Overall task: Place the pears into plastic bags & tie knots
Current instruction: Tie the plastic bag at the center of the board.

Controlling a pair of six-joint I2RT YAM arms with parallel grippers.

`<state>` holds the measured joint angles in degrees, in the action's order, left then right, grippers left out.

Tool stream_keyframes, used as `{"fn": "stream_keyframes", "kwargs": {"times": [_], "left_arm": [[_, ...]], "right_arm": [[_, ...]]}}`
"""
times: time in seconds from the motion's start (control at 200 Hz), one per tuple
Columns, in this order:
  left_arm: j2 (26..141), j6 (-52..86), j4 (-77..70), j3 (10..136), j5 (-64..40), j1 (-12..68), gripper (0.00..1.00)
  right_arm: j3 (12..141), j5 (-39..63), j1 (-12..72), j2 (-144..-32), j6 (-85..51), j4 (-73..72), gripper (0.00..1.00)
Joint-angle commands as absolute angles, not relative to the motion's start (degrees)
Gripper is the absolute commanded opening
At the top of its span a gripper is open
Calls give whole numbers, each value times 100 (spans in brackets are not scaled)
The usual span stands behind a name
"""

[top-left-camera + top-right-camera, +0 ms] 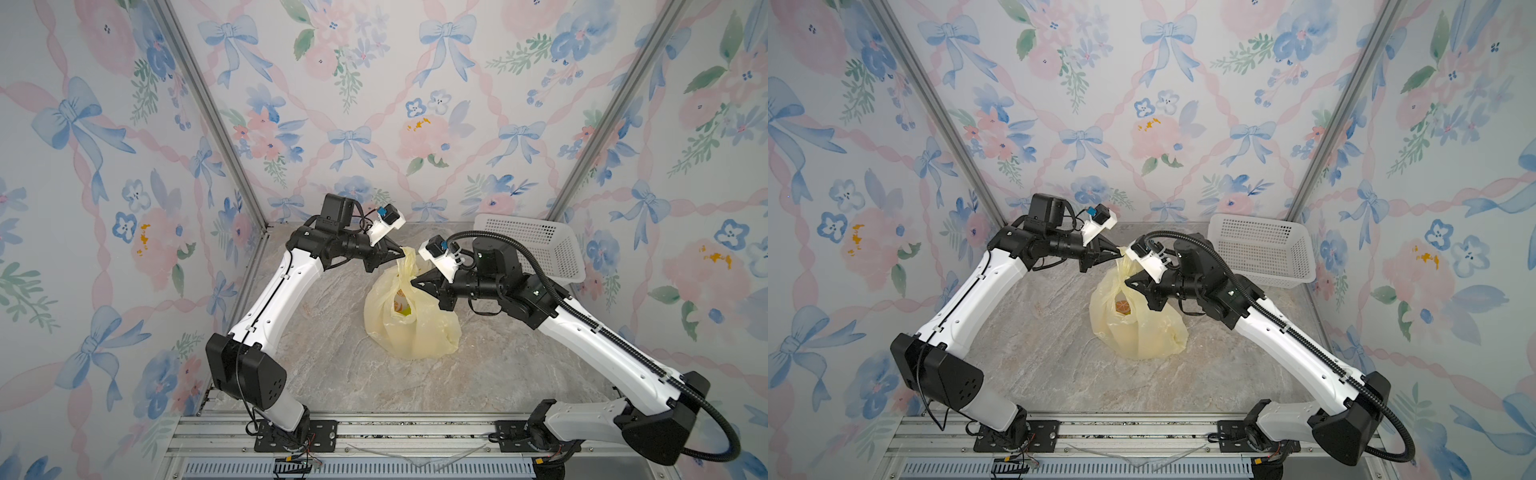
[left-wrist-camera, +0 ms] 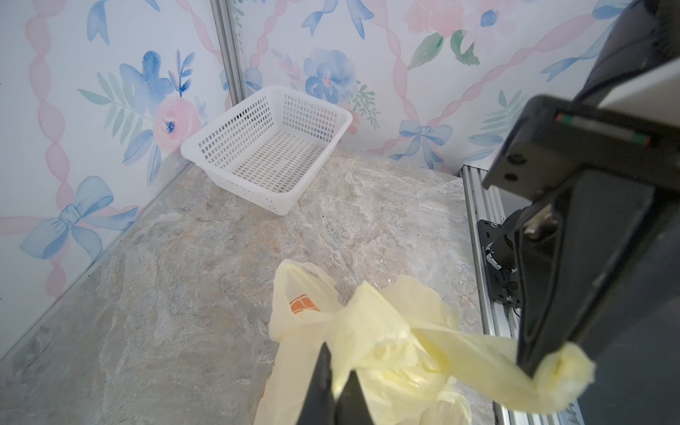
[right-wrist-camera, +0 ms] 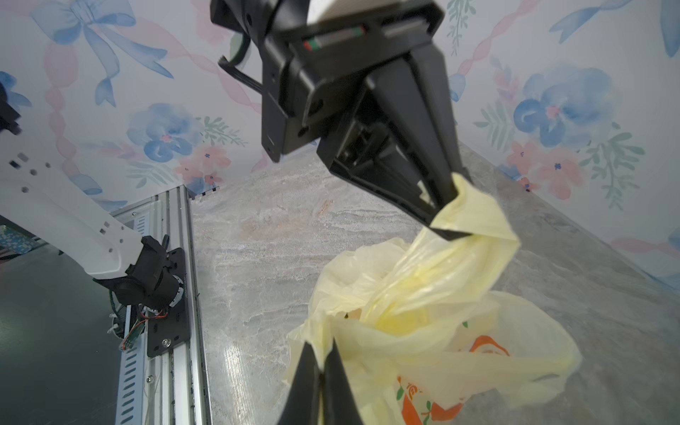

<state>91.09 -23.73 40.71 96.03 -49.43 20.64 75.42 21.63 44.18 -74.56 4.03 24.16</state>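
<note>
Plastic, thin, translucent and pale yellow, makes up the bag [image 1: 411, 328] that slumps in soft crumpled folds near the middle of the bench [image 1: 332, 374], a smooth slab veined grey and tan like marble. Orange printing shows on the film. The bag bulges lumpily at its base. Of the pears I can make out only a green glimpse [image 1: 409, 311] through the mouth in a top view, the rest veiled by the film.

The left pincer [image 1: 400, 252], black and wedge-shaped, is clamped together on a handle strip [image 3: 474, 217], which rises from the bag as a twisted, creased ribbon. This pincer hangs above the bag on its far side. The right pincer [image 1: 414, 282] sits lower, just beside the bag's neck, and is pinched tight on the second handle strip [image 2: 478, 353], whose rolled end pokes out past its tips like a little scroll. Between the two the strips cross and bunch above the mouth. Whether a knot is drawn there I cannot tell.

A white basket [image 1: 536, 245] of rigid plastic, rectangular with perforated walls and floor, stands in the back right corner, well apart from the bag. The walls around are papered with blue bows and pink flowers.
</note>
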Motion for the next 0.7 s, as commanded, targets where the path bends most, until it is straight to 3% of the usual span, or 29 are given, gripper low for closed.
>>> {"fn": "stream_keyframes", "kwargs": {"times": [0.0, 0.605, 0.645, 0.695], "left_arm": [[9193, -2290, 4016, 9664, -5001, 2061, 0], [9077, -2254, 4016, 9536, -5126, 2114, 2], [9078, -2116, 3974, 9530, -5035, 2109, 8], [9057, -1792, 3808, 9474, -4742, 2103, 29]], "right_arm": [[7236, 1348, 4828, -7609, -44, 2184, 0], [6592, -2231, 5853, -8880, -1097, 665, 0], [6571, -2382, 5851, -8909, -1117, 553, 0], [6479, -2434, 5848, -8945, -1153, 312, 0]]}}
